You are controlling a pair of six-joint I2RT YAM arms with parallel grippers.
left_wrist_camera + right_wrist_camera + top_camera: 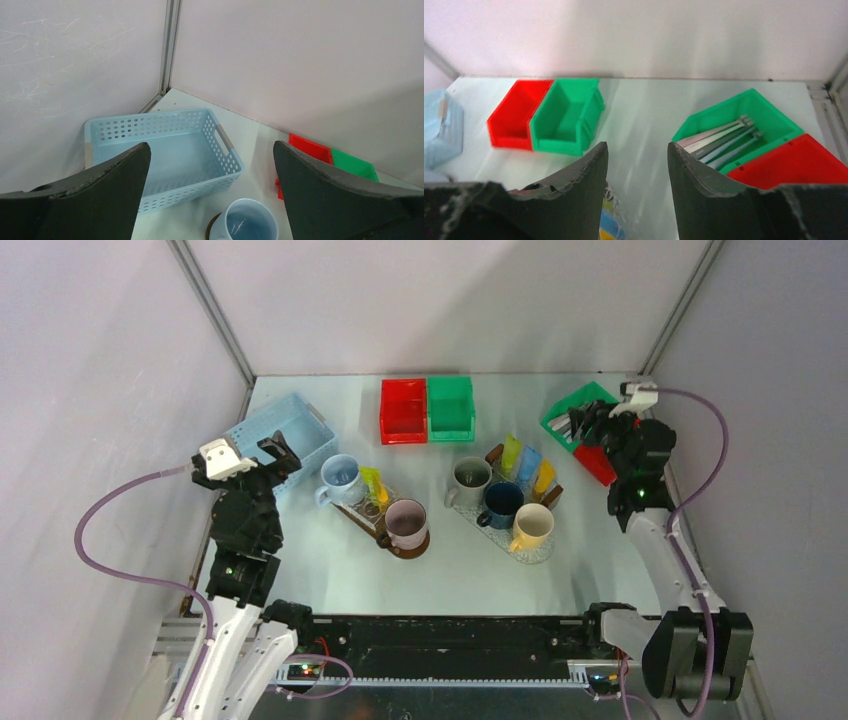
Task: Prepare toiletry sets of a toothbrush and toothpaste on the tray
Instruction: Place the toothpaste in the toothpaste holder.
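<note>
Right hand (636,150), parted and empty, near toothbrushes (719,140) in green bin (769,117); left hand (211,147) open

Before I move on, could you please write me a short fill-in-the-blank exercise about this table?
The bin holding the toothbrushes is ___.
The open left pincer faces a pale ___ basket.
The right-hand tray carries ___ mugs.
Missing words: green; blue; three.
</note>
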